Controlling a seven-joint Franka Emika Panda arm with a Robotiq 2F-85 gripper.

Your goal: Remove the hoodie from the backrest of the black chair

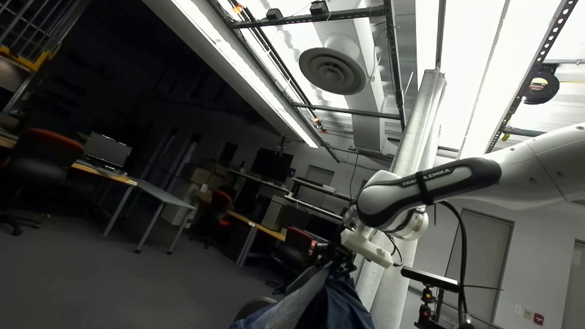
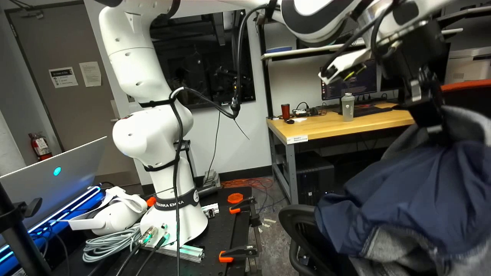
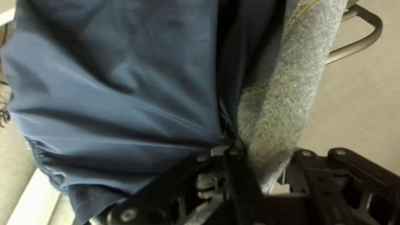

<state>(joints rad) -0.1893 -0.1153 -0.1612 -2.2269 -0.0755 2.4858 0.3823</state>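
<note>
The hoodie is dark navy with grey parts and hangs bunched below my gripper. It also shows at the bottom of an exterior view, under the gripper. In the wrist view the navy cloth and a grey strip with yellow stitching run into the gripper, which is closed around gathered cloth. The fingertips are partly hidden by the cloth. The black chair stands below and beside the hoodie; the cloth hides most of it. I cannot tell whether the cloth still touches the backrest.
A wooden desk with a bottle, a red cup and a monitor stands behind. The robot's black table holds a headset, cables and clamps. A camera on a stand is near the arm. Red-backed chairs stand farther off.
</note>
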